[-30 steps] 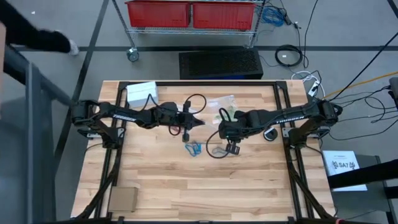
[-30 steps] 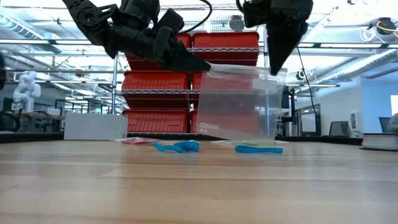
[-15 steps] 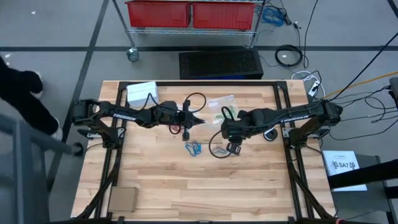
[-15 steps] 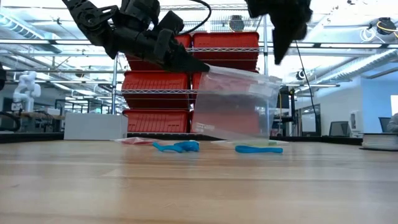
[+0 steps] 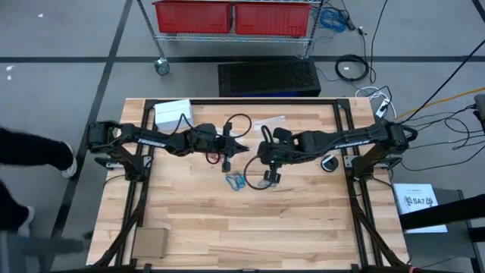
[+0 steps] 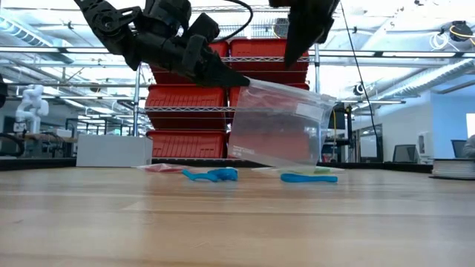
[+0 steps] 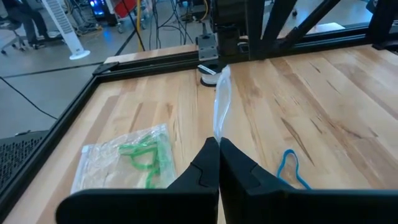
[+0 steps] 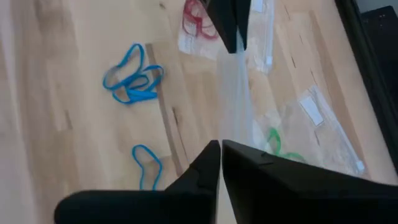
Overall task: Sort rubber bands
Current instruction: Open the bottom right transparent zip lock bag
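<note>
Left gripper [image 6: 241, 77] pinched on clear bag [image 6: 278, 126] corner, right gripper [image 8: 220, 152] pressed shut w/ nothing visibly held; blue rubber bands [image 8: 132, 77] lie as thin tangled loops on tabletop [image 5: 288, 220].

Seen from straight above: a pale wooden table [image 5: 250, 220] edged by a black frame. Reaching in from the left, the left arm, with its left claw [image 5: 244, 149] pinched shut near the table's middle. Opposite, coming from the right, the right arm, with its right claw [image 5: 255, 156] just beside the left one. Below the left claw, a small cluster of blue rubber bands [image 5: 235, 181] lying on the wood. Toward the far edge, a white box [image 5: 171, 113] and a clear bag [image 5: 270, 122]. At the near left corner, a brown cardboard piece [image 5: 150, 243]. Beyond the table, red bins [image 5: 232, 15] on a wire cart.
</note>
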